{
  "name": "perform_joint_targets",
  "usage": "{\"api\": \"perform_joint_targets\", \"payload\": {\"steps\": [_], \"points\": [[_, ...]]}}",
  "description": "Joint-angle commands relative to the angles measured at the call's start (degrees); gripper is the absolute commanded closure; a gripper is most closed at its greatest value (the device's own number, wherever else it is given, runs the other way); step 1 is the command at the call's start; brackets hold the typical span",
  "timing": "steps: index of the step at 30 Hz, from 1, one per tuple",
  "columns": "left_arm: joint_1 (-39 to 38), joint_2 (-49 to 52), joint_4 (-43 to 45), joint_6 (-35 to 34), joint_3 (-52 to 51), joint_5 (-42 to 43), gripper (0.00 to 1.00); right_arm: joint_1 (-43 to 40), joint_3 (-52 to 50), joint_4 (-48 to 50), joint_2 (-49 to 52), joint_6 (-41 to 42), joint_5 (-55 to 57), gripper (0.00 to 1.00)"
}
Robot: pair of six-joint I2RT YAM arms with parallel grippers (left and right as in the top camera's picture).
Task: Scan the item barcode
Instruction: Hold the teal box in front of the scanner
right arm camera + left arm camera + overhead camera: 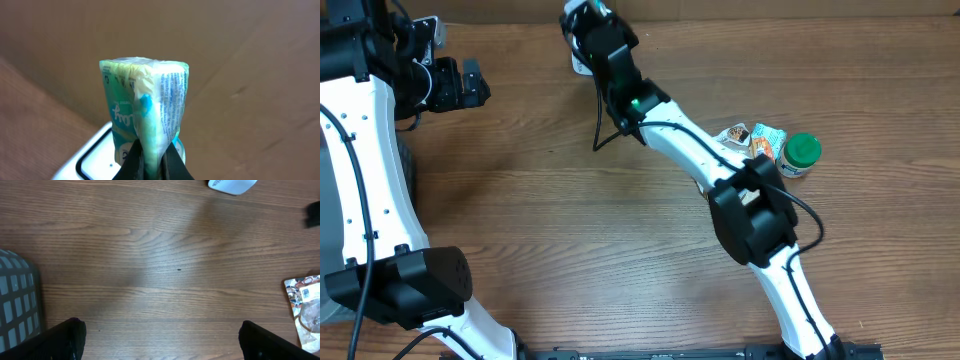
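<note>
Right wrist shows the right tool (153, 161) clamped on one green packet (145, 95) over one white scanner (95, 161); left tool (162, 342) gapes.

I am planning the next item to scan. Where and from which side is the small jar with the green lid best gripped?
Likely from above: the small jar seems to stand upright, its round green lid on top. Close the jaws on the lid from the near and far sides, since colourful packets lie close on its left.
</note>
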Motion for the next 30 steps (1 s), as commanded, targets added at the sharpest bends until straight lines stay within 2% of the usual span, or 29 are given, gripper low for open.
{"api": "perform_joint_targets", "payload": {"steps": [1, 5, 13, 19, 24, 30], "points": [[-0.4, -0.2, 0.1, 0.9, 0.3, 0.5, 0.01, -0.1, 0.1, 1.3, 2.9, -6.8, 0.4, 0.96], [-0.4, -0.2, 0.1, 0.9, 0.3, 0.5, 0.01, -0.4, 0.1, 1.5, 6.3, -7.0, 0.6, 0.96], [-0.4, -0.2, 0.1, 0.9, 0.3, 0.5, 0.0, -0.9, 0.1, -1.1, 6.4, -9.1, -0.1, 0.96], [-0.4, -0.2, 0.1, 0.9, 0.3, 0.5, 0.0, -2.5, 0.1, -1.5, 6.5, -22.3, -1.4, 0.96], [-0.4, -0.2, 0.1, 0.9, 0.3, 0.5, 0.01, -3.7, 0.1, -1.5, 6.5, -26.3, -4.2, 0.96], [-0.4, -0.2, 0.1, 0.9, 0.3, 0.5, 0.0, -3.3, 0.1, -0.5, 6.5, -37.2, -9.6, 0.96]]}}
